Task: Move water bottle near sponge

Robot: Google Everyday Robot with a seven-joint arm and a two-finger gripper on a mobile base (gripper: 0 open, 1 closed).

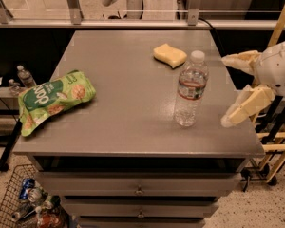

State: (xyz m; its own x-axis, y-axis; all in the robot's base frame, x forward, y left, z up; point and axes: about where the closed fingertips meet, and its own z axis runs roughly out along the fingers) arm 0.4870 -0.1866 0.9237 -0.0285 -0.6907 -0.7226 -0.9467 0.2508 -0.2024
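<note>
The water bottle (190, 90) stands upright on the right part of the grey table (128, 103), clear and ribbed with a white cap and a white-and-red label band. The pale yellow sponge (169, 55) lies behind it toward the table's back, a short gap away. My gripper (232, 89) is at the table's right edge, right of the bottle and apart from it. It is open, with one cream finger (240, 61) above and one (244, 108) below, and holds nothing.
A green snack bag (52, 98) lies at the table's left edge. Small bottles (24, 76) stand off the table at left. A wire basket with cans (26, 203) sits on the floor at lower left. A yellow frame (275, 141) stands right of the table. Drawers are under the tabletop.
</note>
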